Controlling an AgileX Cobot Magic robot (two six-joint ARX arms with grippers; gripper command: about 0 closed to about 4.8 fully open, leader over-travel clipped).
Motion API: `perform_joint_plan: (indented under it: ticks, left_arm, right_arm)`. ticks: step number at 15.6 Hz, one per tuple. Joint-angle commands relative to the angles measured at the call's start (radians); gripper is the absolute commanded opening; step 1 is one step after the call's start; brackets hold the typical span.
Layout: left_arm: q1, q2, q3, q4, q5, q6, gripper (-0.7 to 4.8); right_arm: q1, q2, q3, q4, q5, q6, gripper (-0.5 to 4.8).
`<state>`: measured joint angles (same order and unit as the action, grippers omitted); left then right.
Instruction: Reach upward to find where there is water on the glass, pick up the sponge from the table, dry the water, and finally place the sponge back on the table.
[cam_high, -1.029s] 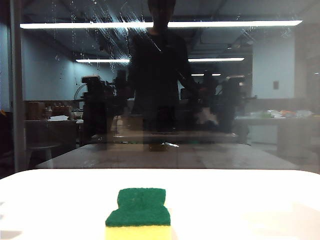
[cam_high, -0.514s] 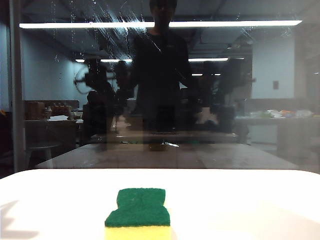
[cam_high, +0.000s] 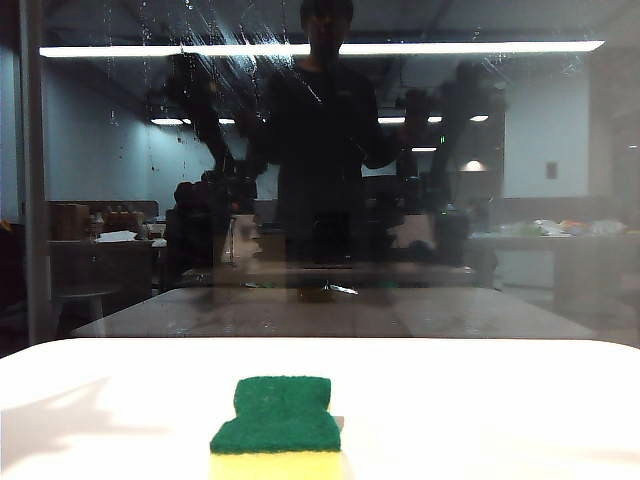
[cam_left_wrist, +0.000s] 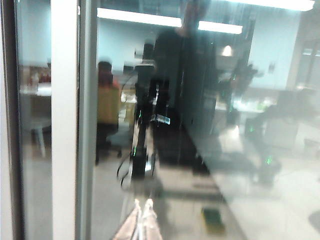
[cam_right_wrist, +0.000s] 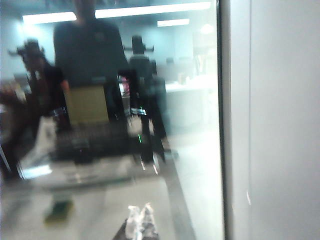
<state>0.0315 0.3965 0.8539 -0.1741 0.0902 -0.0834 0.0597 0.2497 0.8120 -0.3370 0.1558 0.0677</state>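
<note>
Sponge: the sponge (cam_high: 277, 423) is seen lying flat on the table (cam_high: 480, 400), at the near edge of the exterior view, a little left of the middle. The dark green scouring side is turned up and the yellow foam is shown at the front. Nothing is touching it.
Table: a bright white top with rounded corners is seen; soft shadows are cast on it at the left.
Glass: the glass (cam_high: 560, 200) is stood upright behind the table. It is dark and mirror-like; a dim image of a person and of two raised black arms is given back by it.
Water: the water (cam_high: 215, 45) is seen high on the glass, left of the middle, as thin whitish dotted trails and slanted smears, around the long bright light strip.
Left gripper: the left gripper (cam_left_wrist: 141, 220) is seen only in the left wrist view, blurred, with the pale fingertips pressed together. Nothing is held between them. It is pointed toward the glass.
Right gripper: the right gripper (cam_right_wrist: 140, 220) is seen only in the right wrist view, also blurred. The pale fingertips appear close together, but it cannot be told surely. No object is seen in them.
</note>
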Motion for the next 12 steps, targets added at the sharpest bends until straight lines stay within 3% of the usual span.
perform_joint_plan:
  ticks: [1,6,7,12]
  left_arm:
    - [0.000,0.156,0.227,-0.014,0.027,-0.003,-0.06]
    - [0.000,0.401,0.561,-0.058,0.074,-0.016,-0.06]
    - [0.000,0.463,0.641,-0.068,0.089,-0.054,-0.06]
    - [0.000,0.739,0.955,-0.127,0.161,-0.056,-0.06]
  right_arm:
    - [0.002,0.182,0.254,-0.081,0.000,0.046,-0.02]
    - [0.002,0.543,0.747,-0.220,-0.014,0.045,-0.02]
    - [0.002,0.627,0.850,-0.220,-0.060,0.045,-0.02]
    - [0.002,0.947,1.213,-0.303,-0.174,0.046,-0.02]
